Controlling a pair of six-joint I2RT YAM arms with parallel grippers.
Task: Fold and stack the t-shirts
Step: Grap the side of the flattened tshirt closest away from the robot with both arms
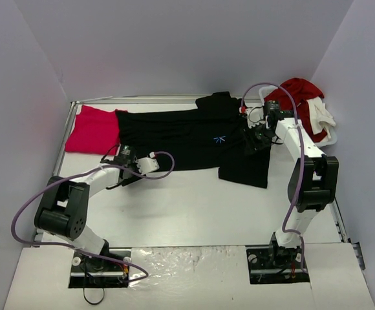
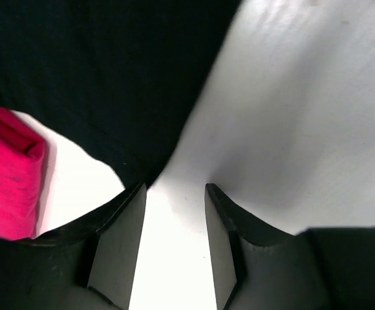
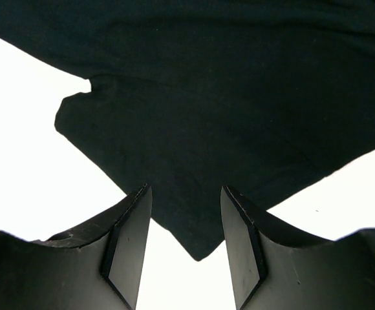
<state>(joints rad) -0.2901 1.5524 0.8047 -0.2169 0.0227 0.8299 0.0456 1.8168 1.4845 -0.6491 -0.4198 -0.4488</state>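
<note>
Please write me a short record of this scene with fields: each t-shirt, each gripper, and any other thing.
black t-shirt: spread out on the table
pink-red t-shirt: folded, at the black one's left end
left gripper: open, over bare table beside the black hem
right gripper: open, a black cloth corner between its jaws
other: red and white clothes heaped in the far right corner

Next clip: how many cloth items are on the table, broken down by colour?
black t-shirt: 1
pink-red t-shirt: 1
heap of red and white cloth in the far right corner: 1 (how many pieces it holds cannot be told)
Total: 3, counting the heap as one
</note>
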